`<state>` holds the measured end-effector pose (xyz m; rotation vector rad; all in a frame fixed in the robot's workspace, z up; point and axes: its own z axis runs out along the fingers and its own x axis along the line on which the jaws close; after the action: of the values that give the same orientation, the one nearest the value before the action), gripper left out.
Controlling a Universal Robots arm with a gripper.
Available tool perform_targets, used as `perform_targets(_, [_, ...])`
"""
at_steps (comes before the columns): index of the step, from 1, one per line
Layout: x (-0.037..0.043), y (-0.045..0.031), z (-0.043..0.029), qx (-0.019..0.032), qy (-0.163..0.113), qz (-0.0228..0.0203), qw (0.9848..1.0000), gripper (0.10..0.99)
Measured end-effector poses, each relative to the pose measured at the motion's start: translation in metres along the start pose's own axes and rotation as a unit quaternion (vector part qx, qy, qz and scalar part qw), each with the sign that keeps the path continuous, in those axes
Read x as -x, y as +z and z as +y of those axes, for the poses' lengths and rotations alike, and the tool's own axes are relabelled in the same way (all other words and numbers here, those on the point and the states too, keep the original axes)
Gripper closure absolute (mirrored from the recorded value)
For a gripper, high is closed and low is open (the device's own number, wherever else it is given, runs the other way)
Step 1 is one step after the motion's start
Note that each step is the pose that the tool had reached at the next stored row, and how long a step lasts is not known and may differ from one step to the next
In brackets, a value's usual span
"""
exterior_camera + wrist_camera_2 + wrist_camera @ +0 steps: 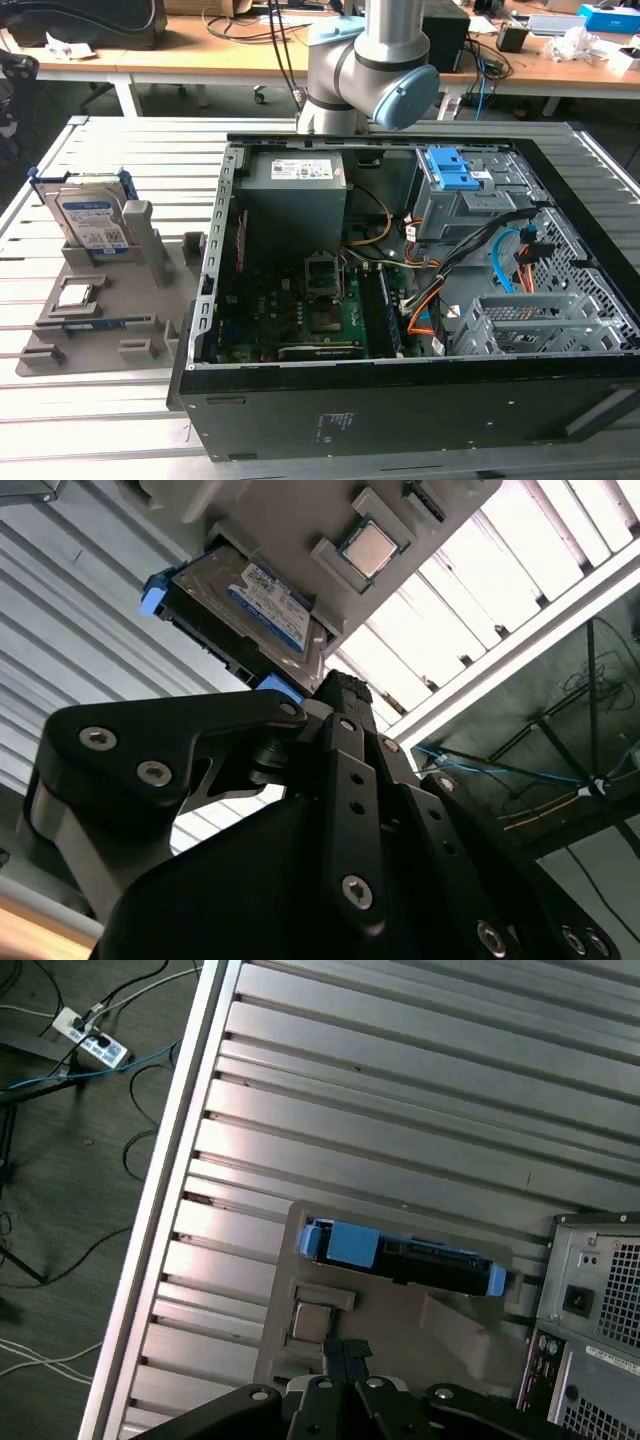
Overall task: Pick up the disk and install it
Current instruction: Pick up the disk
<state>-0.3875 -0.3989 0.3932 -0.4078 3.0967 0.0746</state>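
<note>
The disk (92, 218) is a silver hard drive with a white-and-blue label in a bright blue bracket. It stands on edge in a grey holder (110, 300) at the exterior view's left, beside the open computer case (400, 400). Both wrist views show the disk (265, 605) (400, 1255) from well above, still in the holder. My gripper (340, 685) (345, 1348) hangs high over the holder with its black fingers shut together on nothing, apart from the disk. The arm's elbow (365, 65) rises behind the case.
A small square silver chip (76, 296) (368, 548) lies on the holder near the disk. Inside the case a blue latch (452, 172) tops a grey drive bay, with a grey cage (530, 325) and cables nearby. The slatted metal table (400, 1090) ends at an edge with floor cables beyond.
</note>
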Motion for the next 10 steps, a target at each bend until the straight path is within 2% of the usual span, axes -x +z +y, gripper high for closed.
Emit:
perform_targets(3, [0.0, 0.0, 0.0, 0.0006, -0.025, 0.0011, 0.9997, 0.98])
perform_targets(6, [0.0, 0.0, 0.0, 0.0016, -0.068, 0.0031, 0.9977, 0.98])
perform_targets(10, [0.0, 0.0, 0.0, 0.0023, -0.098, 0.0045, 0.9951, 0.98])
